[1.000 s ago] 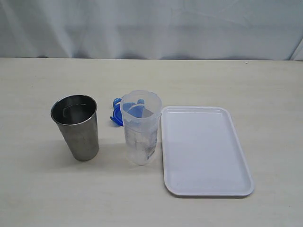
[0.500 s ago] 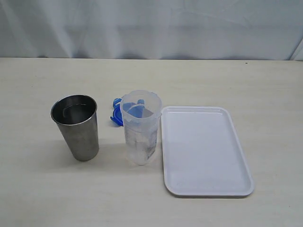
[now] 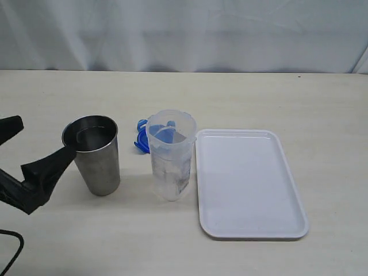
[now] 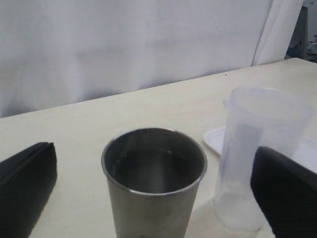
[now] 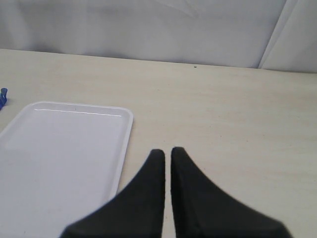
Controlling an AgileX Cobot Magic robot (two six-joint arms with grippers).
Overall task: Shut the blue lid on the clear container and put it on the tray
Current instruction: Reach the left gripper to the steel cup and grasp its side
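Observation:
The clear container [image 3: 171, 155] stands upright and uncovered on the table, just left of the white tray [image 3: 247, 184]. The blue lid [image 3: 141, 138] lies on the table behind it, partly seen through its wall. My left gripper [image 3: 46, 135] comes in from the left edge, open wide, with its near finger beside the steel tumbler. In the left wrist view the left gripper [image 4: 153, 148] has its fingers [image 4: 25, 188] spread either side of the tumbler, and the container [image 4: 257, 158] stands beyond. My right gripper [image 5: 166, 152] is shut and empty over bare table beside the tray [image 5: 59, 158].
A grey steel tumbler [image 3: 95, 155] stands upright left of the container, between my left gripper and it. A sliver of the blue lid [image 5: 3, 96] shows at the edge of the right wrist view. A white curtain closes off the far side of the table.
My left gripper has come into the exterior view from the left edge, open, up to the tumbler. Container, lid, tumbler and tray have not moved.

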